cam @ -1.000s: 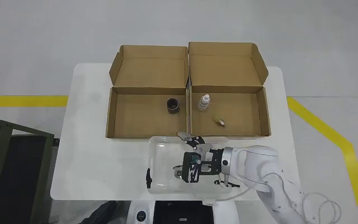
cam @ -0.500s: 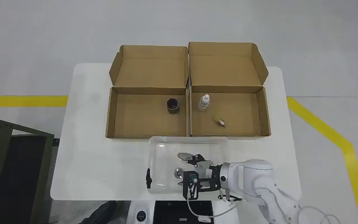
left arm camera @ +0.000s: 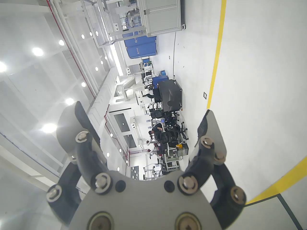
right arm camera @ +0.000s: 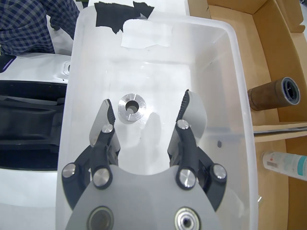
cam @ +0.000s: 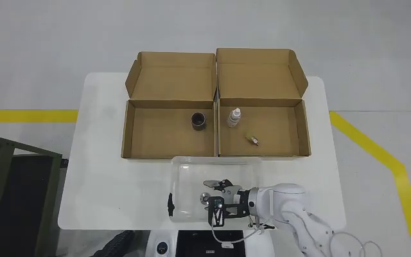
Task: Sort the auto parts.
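Observation:
A silver metal ring (right arm camera: 132, 107) (cam: 205, 198) lies flat on the floor of the clear plastic bin (right arm camera: 239, 72) (cam: 183, 168). My right gripper (right arm camera: 146, 98) (cam: 214, 200) hangs open inside the bin well above the floor. The ring sits below its fingertips (right arm camera: 107, 107), slightly ahead of the gap. In the left cardboard box (cam: 144, 138) lies a dark cylinder (cam: 198, 120) (right arm camera: 273, 94). The right cardboard box (cam: 286, 138) holds a white bottle (cam: 234, 116) (right arm camera: 285, 162) and a small part (cam: 251, 139). My left gripper (left arm camera: 142, 108) is open and empty, facing the hall.
Both boxes stand side by side behind the bin with their lids folded back. The bin's end wall carries black tape (right arm camera: 120, 15) and a white label. A tiny dark speck (right arm camera: 218, 143) lies on the bin floor. Bare white table (cam: 103, 160) spreads to the left.
My right arm has drawn back toward the table's near edge, and its gripper has come down toward the ring. The ring and the boxed parts have stayed put.

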Tool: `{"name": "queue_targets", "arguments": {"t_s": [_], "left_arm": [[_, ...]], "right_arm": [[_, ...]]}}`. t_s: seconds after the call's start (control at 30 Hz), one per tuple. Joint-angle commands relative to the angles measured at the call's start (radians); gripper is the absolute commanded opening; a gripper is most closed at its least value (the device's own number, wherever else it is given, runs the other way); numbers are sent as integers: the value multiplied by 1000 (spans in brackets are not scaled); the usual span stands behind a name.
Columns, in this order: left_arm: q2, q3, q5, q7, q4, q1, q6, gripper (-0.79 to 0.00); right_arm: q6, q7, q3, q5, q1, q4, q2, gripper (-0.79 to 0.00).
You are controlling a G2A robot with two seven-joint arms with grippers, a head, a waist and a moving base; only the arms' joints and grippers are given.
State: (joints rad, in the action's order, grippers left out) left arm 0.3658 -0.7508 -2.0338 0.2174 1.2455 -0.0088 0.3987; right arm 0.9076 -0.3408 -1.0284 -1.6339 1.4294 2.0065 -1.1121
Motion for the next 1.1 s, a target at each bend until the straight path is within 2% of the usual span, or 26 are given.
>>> {"name": "queue_targets", "arguments": {"t_s": [0.0,0.37,0.83,1.0,1.07], "left_arm": [[0,0,0,0,0,0,0,0],[0,0,0,0,0,0,0,0],[0,0,0,0,0,0,0,0],[0,0,0,0,0,0,0,0],[0,0,0,0,0,0,0,0]], "right_arm": [[1,1,7,0,-4,-9,0,-299],[-9,8,57,1,-38,-66,-3,-289],[-31,12,117,37,-80,-160,-11,-342],[-44,12,118,46,-86,-170,-11,-416],[-46,12,120,48,-91,-176,-11,-468]]}}
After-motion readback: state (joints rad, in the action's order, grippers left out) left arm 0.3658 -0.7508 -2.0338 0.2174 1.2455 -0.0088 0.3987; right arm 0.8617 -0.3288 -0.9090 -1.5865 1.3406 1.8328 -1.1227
